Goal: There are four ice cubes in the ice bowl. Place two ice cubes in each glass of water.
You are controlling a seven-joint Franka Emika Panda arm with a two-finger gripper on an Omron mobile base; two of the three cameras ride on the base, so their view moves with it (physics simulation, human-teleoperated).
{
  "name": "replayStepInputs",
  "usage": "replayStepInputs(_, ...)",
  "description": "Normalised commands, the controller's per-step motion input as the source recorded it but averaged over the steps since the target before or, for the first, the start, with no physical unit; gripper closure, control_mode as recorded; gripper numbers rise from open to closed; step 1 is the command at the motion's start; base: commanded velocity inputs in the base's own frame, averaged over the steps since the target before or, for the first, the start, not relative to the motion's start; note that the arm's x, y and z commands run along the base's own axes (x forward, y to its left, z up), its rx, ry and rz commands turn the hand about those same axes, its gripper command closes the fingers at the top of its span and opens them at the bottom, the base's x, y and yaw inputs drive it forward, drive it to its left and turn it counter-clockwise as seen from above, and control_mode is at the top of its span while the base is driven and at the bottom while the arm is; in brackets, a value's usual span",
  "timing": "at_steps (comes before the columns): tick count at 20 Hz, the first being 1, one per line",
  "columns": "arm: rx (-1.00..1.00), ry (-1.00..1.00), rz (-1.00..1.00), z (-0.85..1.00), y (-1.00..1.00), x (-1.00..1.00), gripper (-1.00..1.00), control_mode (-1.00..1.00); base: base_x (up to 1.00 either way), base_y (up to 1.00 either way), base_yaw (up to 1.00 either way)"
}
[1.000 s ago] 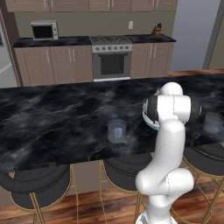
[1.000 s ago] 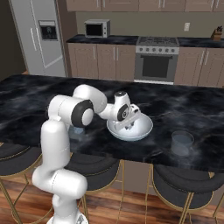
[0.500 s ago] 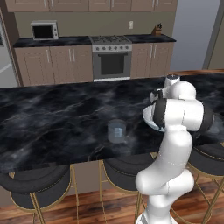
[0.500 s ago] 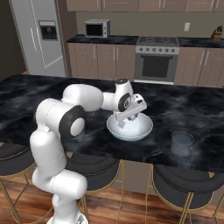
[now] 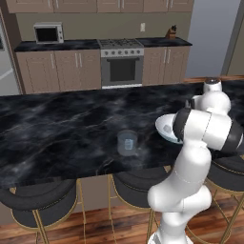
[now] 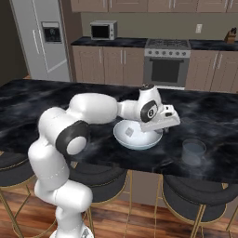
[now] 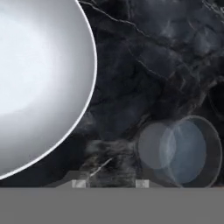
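The ice bowl point(image 6: 138, 138) is white and sits mid-counter, with one ice cube point(image 6: 129, 132) lying inside it. The bowl point(image 5: 165, 127) is half hidden behind my arm in the left base view. My gripper point(image 6: 170, 122) hovers over the bowl's right rim, tilted toward a glass of water point(image 6: 194, 151). In the hand view the bowl's pale inside point(image 7: 48, 100) fills the left and that glass point(image 7: 181, 151) lies lower right. The gripper point(image 7: 110, 183) shows two tips a moderate gap apart. A clear cube is visible between them. The other glass point(image 5: 127, 142) stands left of the bowl.
The black marble counter point(image 6: 218, 116) ends in a front edge just beyond the glasses, with round stools point(image 6: 193, 197) beneath it. Cabinets, an oven point(image 6: 165, 69) and a fridge line the far wall.
The hand has risen out of the bowl and swung right, from above the bowl's middle to over its right rim, nearer the right glass. Bowl and glasses have stayed put.
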Motion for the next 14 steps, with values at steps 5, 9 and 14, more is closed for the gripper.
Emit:
replayStepInputs(5,0.26,0.00,-0.52,0.00,-1.00,-0.01,1.00,-1.00,0.00,0.00,0.00)
replayStepInputs(9,0.24,-0.10,-0.22,0.00,-0.55,-0.10,1.00,-1.00,0.00,0.00,0.00)
replayStepInputs(14,0.01,-0.01,-0.02,0.00,-0.02,0.00,1.00,-1.00,0.00,0.00,0.00)
